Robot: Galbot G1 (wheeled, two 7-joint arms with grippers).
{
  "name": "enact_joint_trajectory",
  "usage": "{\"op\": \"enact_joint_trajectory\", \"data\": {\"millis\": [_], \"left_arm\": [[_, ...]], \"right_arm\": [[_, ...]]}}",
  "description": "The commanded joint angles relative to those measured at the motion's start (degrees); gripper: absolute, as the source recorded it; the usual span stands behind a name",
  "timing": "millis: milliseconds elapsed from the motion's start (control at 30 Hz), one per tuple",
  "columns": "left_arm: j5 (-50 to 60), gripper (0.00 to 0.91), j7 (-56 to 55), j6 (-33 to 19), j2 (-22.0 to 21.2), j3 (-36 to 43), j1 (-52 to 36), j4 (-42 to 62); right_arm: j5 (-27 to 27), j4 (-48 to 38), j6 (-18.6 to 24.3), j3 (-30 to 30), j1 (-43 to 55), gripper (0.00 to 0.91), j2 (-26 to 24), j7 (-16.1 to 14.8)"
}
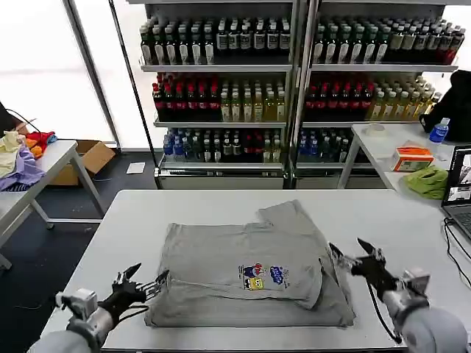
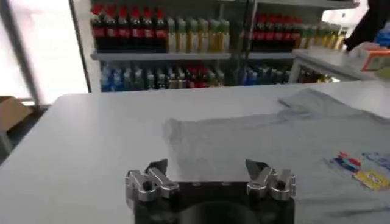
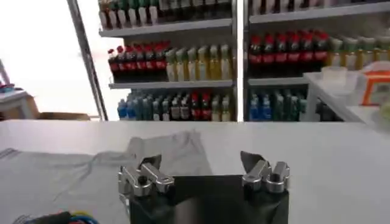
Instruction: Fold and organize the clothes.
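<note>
head view: grey shirt spread on white table (image 1: pixel 140 213), near front edge; left gripper (image 1: pixel 141 283) at shirt's left edge, right gripper (image 1: pixel 352 257) at its right edge. left wrist: jaws wide apart, holding nothing. right wrist: jaws wide apart, nothing held.

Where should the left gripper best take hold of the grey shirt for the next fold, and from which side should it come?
Probably the near-left corner of the grey shirt, from the robot's left. The shirt lies flat on the white table, and that edge is bare, right ahead of the open left gripper, so a low sideways pinch suits it. The right gripper, also open, sits at the opposite edge.
</note>
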Motion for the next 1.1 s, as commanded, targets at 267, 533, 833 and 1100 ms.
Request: {"op": "enact_joint_trajectory", "data": {"millis": [267,533,833,1100], "left_arm": [[-1.54,0.907,6.17,-3.12,1.09,21.85,-38.07,36.04],[-1.14,0.907,6.21,-4.69,0.68,21.63,-41.18,43.34],[-0.20,0.907,6.43,-4.76,0.50,21.56,-37.97,42.21],[0.12,0.161,7.01,-3.80,-0.13,21.14,-32.31,37.62]], "right_arm": [[-9.04,-42.27,1.35,-17.57,35.20,0.907,11.23,-9.65],[-9.30,-43.46,1.31,-18.10,34.86,0.907,13.59,-9.43],[-9.16,-44.59,2.02,-18.34,35.03,0.907,14.69,-9.03],[-7.74,-45.44,0.25,-18.49,35.17,0.000,15.09,-8.33]]}}
